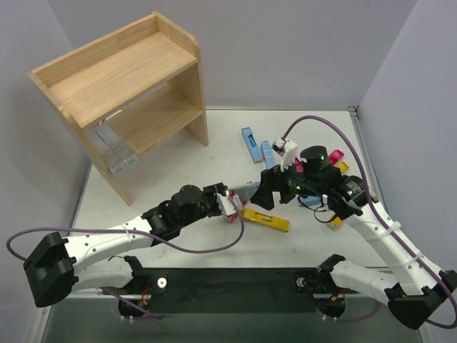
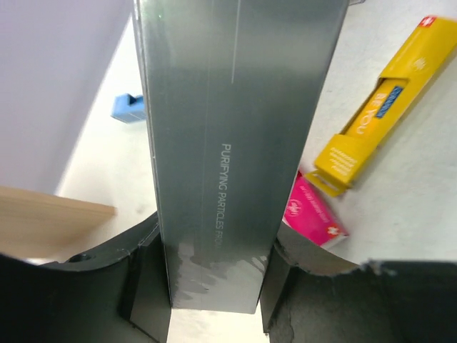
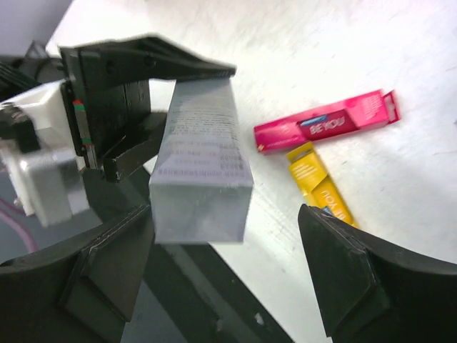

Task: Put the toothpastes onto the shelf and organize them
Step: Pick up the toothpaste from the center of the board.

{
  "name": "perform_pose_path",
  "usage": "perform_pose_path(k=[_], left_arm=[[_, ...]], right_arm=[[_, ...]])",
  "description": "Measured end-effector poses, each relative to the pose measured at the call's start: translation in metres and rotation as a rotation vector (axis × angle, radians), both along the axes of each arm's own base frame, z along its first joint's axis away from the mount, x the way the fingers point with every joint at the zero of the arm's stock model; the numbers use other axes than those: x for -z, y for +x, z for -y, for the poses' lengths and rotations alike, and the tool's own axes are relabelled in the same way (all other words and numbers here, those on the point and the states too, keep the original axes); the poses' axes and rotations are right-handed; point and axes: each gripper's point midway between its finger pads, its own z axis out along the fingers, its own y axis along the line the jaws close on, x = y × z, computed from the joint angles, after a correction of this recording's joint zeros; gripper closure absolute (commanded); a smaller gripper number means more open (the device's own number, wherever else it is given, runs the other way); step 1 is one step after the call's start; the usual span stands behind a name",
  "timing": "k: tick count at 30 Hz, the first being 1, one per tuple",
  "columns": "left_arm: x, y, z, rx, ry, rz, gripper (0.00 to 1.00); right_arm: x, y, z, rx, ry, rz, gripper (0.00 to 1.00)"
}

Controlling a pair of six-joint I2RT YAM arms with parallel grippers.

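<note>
A white tabletop (image 1: 214, 153) with pale grey walls (image 1: 300, 43) around it carries the whole scene. The light wooden shelf (image 1: 121, 71) stands at the far left. A few silver-grey cartons (image 1: 114, 153) lie side by side on its lower tier, near the left end.

Both arms reach in toward the middle of the tabletop. The left pincer (image 1: 228, 204) is clamped on the sides of one silver-grey toothpaste carton (image 2: 235, 143), which points toward the right arm. The right pincer (image 1: 266, 191) stands wide, one finger on each side of that carton's far end. There is a gap on both sides, so it does not touch the carton.

Just nearer the arm bases, a yellow carton (image 1: 265, 220) lies flat on the tabletop, with a magenta carton (image 3: 325, 121) at one end of it. Two light blue cartons (image 1: 250, 143) lie farther back, well apart from the shelf. More yellow and magenta ones are partly hidden behind the right arm.
</note>
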Motion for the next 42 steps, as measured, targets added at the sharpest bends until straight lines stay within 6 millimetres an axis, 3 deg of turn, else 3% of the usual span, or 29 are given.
perform_pose_path(k=[6,13,18,25,32,42], left_arm=[[0.009,-0.01,-0.003,-0.09,-0.132,-0.229,0.62],[0.005,-0.025,0.008,-0.171,-0.38,-0.567,0.62],[-0.02,-0.03,0.022,-0.188,-0.621,-0.804,0.63],[-0.07,-0.024,0.029,-0.141,-0.922,-1.018,0.65],[-0.094,-0.037,0.04,-0.028,-1.009,-1.133,0.65],[-0.09,-0.04,0.06,0.065,-1.014,-1.247,0.66]], right_arm=[[-0.038,0.016,0.015,0.112,0.101,0.173,0.14],[-0.025,0.026,0.003,0.116,0.206,0.162,0.14],[-0.016,0.038,-0.018,0.077,0.294,0.096,0.14],[-0.038,0.056,-0.038,0.01,0.457,0.069,0.15],[-0.052,0.067,-0.053,-0.054,0.584,0.011,0.18],[-0.088,0.074,-0.058,-0.104,0.704,-0.002,0.31]])
